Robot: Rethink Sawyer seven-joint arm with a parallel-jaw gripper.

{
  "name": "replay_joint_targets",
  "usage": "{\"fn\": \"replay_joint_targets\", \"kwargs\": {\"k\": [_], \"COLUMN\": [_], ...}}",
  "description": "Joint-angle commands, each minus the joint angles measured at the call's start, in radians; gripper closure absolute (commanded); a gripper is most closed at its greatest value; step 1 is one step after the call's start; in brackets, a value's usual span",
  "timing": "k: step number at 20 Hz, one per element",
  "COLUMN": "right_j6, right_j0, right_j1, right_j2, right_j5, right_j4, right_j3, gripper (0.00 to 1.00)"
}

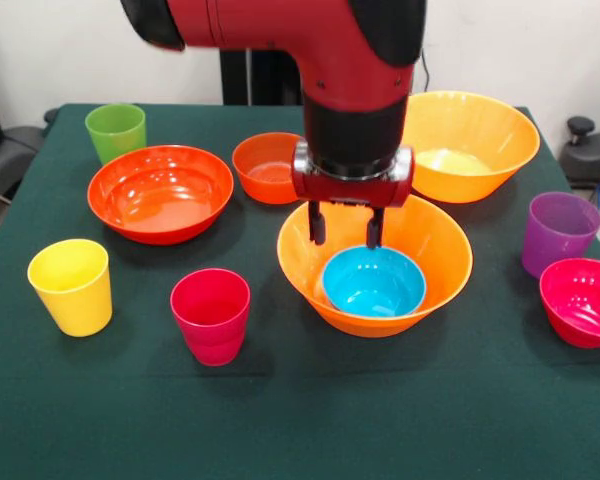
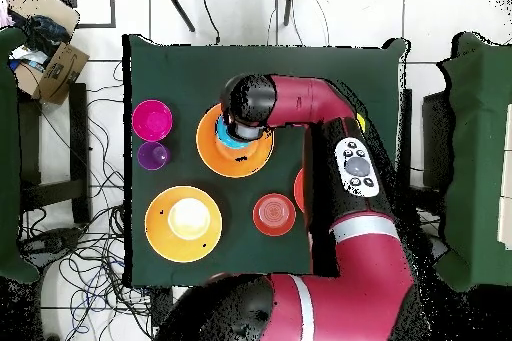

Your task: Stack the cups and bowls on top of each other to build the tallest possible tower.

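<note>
So we've got the gripper (image 1: pixel 346 228) hanging right over the middle of the frame in the front view, its two dark fingers (image 1: pixel 318 224) spread apart with nothing between them. The tips sit just above the back rim of the blue bowl (image 1: pixel 374 281), not touching it as far as we can make out.

That blue bowl sits inside a large orange bowl (image 1: pixel 302 262), a bit right of center, which is all the tower amounts to. The other large orange bowl (image 1: pixel 488 140) is up at the upper right with something pale yellow in its bottom, hard for us to say what.

The wide red-orange bowl (image 1: pixel 161 191) is left of center, and a small red-orange bowl (image 1: pixel 264 167) sits just behind and right of it, partly hidden by the arm (image 1: pixel 310 40).

Cups are scattered on the green table (image 1: pixel 300 420): green cup (image 1: pixel 115 131) upper left, yellow cup (image 1: pixel 72 285) at the left edge, crimson-pink cup (image 1: pixel 212 314) lower center-left, purple cup (image 1: pixel 558 232) at the right. The magenta bowl (image 1: pixel 582 301) is just in front of the purple cup, at the frame's right edge.

In the overhead view the arm covers most of the blue bowl (image 2: pixel 228 139).
</note>
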Motion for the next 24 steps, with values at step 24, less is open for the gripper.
{"fn": "replay_joint_targets", "kwargs": {"k": [24], "right_j6": [-0.147], "right_j0": [-0.039], "right_j1": [-0.025], "right_j2": [0.1], "right_j5": [-0.161], "right_j4": [-0.077], "right_j3": [-0.086], "gripper": [0.0]}}
